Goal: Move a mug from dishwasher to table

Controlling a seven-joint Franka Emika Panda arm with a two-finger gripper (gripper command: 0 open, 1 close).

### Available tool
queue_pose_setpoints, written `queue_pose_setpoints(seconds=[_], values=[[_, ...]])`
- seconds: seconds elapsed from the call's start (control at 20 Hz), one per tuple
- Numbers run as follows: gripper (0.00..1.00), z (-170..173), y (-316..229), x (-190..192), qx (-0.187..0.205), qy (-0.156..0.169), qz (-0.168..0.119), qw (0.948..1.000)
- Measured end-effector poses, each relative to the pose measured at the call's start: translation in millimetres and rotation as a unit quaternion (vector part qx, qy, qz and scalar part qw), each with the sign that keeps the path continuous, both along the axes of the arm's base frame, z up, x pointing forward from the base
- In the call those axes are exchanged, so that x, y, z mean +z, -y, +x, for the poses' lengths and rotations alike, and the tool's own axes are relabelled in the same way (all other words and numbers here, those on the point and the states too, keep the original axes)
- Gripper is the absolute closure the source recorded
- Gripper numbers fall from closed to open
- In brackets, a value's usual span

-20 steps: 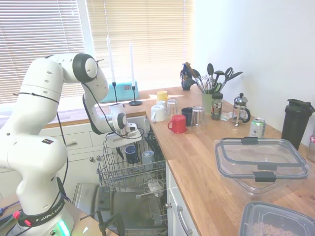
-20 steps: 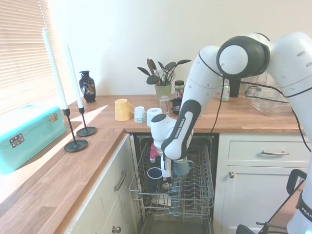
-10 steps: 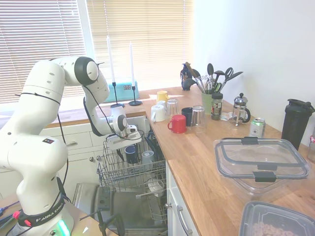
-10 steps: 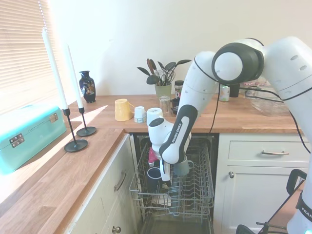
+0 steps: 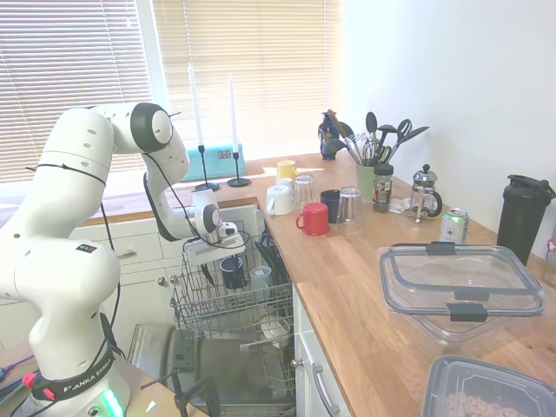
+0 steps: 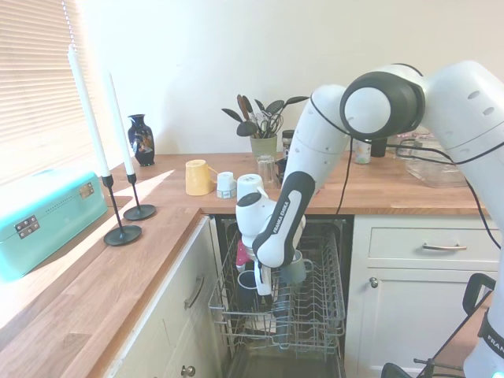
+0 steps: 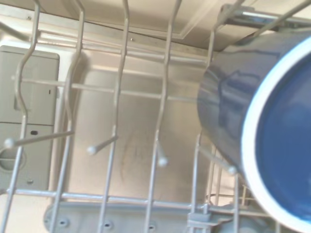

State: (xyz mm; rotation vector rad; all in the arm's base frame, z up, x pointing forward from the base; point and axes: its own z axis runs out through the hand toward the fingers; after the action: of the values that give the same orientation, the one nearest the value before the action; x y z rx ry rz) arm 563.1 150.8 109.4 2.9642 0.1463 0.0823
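Wrist view first: up close, thin grey wire tines and rails of the rack cross a dull steel floor, and a glossy navy mug with a white rim and blue inside crowds the 3 o'clock side. Pulling back to the first exterior view, the dishwasher stands open, its steel-grey door dropped flat and the wire basket drawn out; inside it stand the dark mug and, right beside it at 3 o'clock, a pale blue-grey mug. The gripper reaches down into the basket at about 9 o'clock of the dark mug, very close to it; how wide its fingers are spread, or whether they touch the mug, I cannot tell. Farther back, the warm butcher-block table carries a red mug and a clear lidded plastic box.
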Motion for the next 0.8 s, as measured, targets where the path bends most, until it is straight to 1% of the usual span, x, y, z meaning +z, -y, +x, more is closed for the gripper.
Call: queue_pose_setpoints(seconds=[0.5, 0.65, 0.8], values=[[0.00, 5.9, 13.2, 3.4, -0.004, 0.004, -0.005, 1.0000], [0.00, 10.5, 23.3, 5.5, 0.000, 0.009, -0.006, 0.9999], [0.00, 13.4, 19.8, 5.9, 0.009, 0.011, -0.005, 0.9999]])
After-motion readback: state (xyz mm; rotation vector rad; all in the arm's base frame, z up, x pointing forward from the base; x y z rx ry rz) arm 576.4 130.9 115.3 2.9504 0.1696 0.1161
